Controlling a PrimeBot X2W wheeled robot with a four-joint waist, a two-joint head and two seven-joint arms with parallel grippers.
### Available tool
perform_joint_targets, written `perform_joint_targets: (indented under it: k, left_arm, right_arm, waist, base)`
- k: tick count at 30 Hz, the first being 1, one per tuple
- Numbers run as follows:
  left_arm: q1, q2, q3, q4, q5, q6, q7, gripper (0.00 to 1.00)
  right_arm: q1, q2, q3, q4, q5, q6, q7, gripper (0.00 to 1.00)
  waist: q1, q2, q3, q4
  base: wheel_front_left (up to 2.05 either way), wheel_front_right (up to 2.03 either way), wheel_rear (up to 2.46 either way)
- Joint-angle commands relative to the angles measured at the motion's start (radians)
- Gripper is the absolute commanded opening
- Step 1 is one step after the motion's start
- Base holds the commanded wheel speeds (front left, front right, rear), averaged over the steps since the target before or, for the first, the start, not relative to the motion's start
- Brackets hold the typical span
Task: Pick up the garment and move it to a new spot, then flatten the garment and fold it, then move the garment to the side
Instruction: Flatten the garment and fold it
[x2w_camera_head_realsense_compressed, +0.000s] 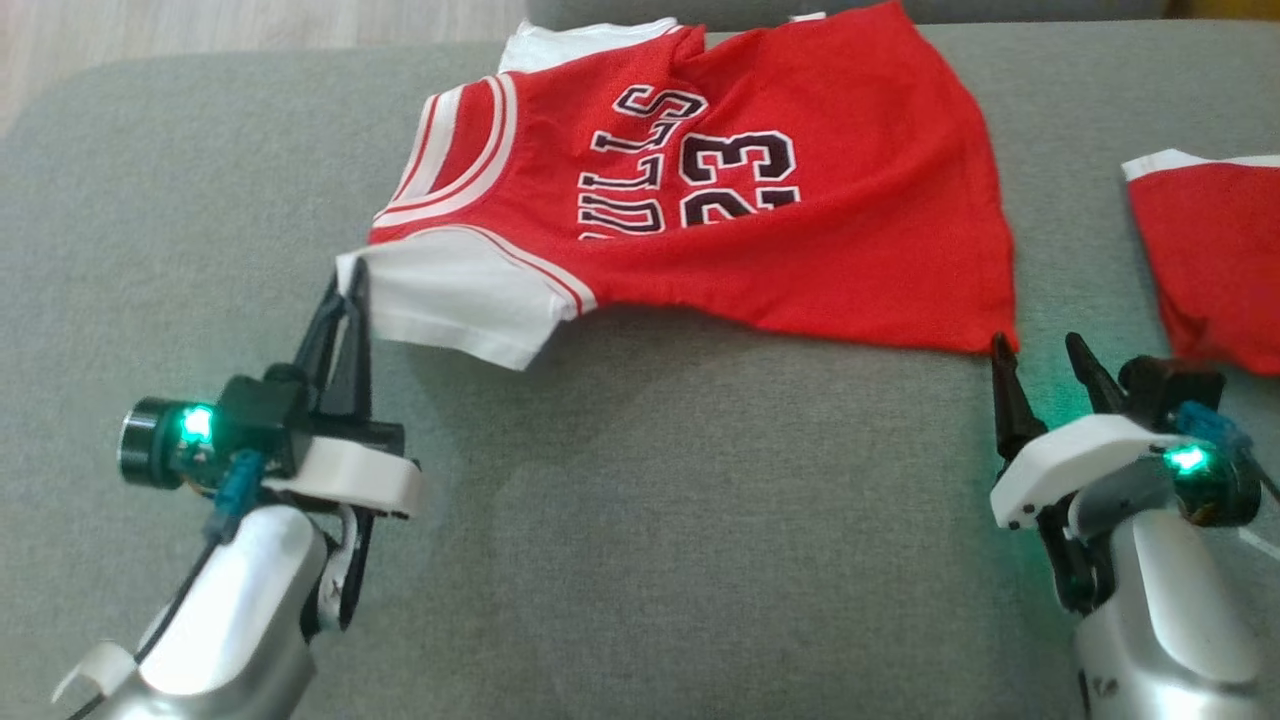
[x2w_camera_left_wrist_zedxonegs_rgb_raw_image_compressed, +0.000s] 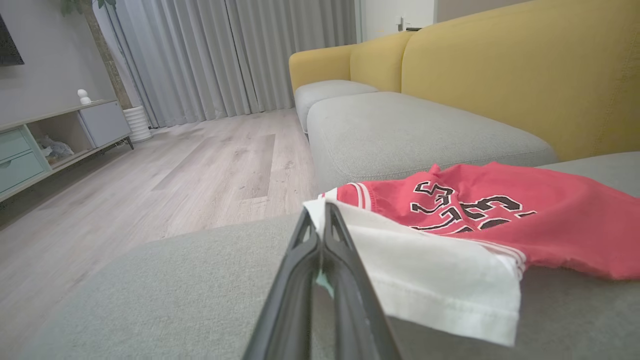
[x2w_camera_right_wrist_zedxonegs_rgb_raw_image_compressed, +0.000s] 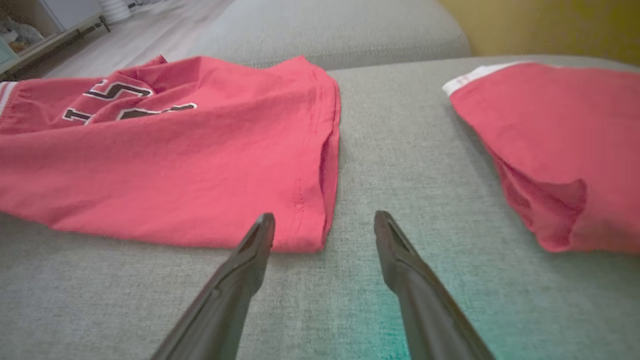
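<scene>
The garment (x2w_camera_head_realsense_compressed: 760, 190) is a red jersey with white sleeves and black-and-white lettering, spread on the grey sofa seat (x2w_camera_head_realsense_compressed: 640, 520). My left gripper (x2w_camera_head_realsense_compressed: 350, 275) is shut on the corner of its white sleeve (x2w_camera_head_realsense_compressed: 450, 300); the left wrist view shows the fingers (x2w_camera_left_wrist_zedxonegs_rgb_raw_image_compressed: 345, 260) pressed together with the white sleeve (x2w_camera_left_wrist_zedxonegs_rgb_raw_image_compressed: 440, 280) edge pinched at their tips. My right gripper (x2w_camera_head_realsense_compressed: 1040, 350) stands open at the jersey's near right hem corner (x2w_camera_head_realsense_compressed: 985, 335). In the right wrist view the garment (x2w_camera_right_wrist_zedxonegs_rgb_raw_image_compressed: 165, 165) lies left of the gripper (x2w_camera_right_wrist_zedxonegs_rgb_raw_image_compressed: 324, 222), its hem corner beside the left finger.
A second red garment (x2w_camera_head_realsense_compressed: 1215, 260) with a white band lies on the seat at the right, also seen as a red garment (x2w_camera_right_wrist_zedxonegs_rgb_raw_image_compressed: 560, 150) in the right wrist view. A yellow sofa back (x2w_camera_left_wrist_zedxonegs_rgb_raw_image_compressed: 525, 70), wooden floor (x2w_camera_left_wrist_zedxonegs_rgb_raw_image_compressed: 165, 175) and a low cabinet (x2w_camera_left_wrist_zedxonegs_rgb_raw_image_compressed: 45, 145) lie beyond.
</scene>
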Motion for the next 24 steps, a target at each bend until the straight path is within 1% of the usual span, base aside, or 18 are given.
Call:
perform_joint_targets:
  k: [1,7,18,19,20,24]
  left_arm:
    - [-0.028,0.023,0.033,-0.034,0.009,0.002,-0.011,0.0]
    - [-0.03,0.022,0.013,-0.046,0.016,-0.003,-0.002,0.0]
    - [-0.062,0.031,0.0,-0.048,0.023,-0.004,0.026,0.0]
    - [-0.064,0.032,0.0,-0.047,0.022,-0.004,0.027,0.0]
    - [-0.065,0.033,-0.001,-0.045,0.022,-0.005,0.029,0.0]
    - [-0.058,0.032,0.003,-0.034,0.009,-0.003,0.03,0.0]
  right_arm:
    - [-0.048,-0.004,0.014,-0.003,0.006,-0.001,0.006,1.0]
    - [-0.111,-0.004,-0.002,0.116,0.032,-0.001,0.006,1.0]
    - [-0.211,-0.004,0.063,0.288,0.013,-0.001,0.006,1.0]
    - [-0.217,-0.004,0.073,0.3,0.012,-0.001,0.005,0.15]
    - [-0.222,-0.004,0.08,0.31,0.012,-0.001,0.0,0.0]
    - [-0.23,-0.004,0.092,0.324,0.027,-0.001,-0.056,0.0]
  waist:
    - [0.0,-0.0001,0.009,0.009]
    - [0.0,-0.0001,0.023,0.012]
    - [0.0,-0.0001,0.053,0.008]
    - [0.0,-0.0001,0.052,0.008]
    - [0.0,-0.0001,0.051,0.008]
    - [0.0,-0.0001,0.028,0.003]
  base:
    - [0.0,0.0,0.0]
    - [0.0,0.0,0.0]
    - [0.0,0.0,0.0]
    - [0.0,0.0,0.0]
    - [0.0,0.0,0.0]
    - [0.0,0.0,0.0]
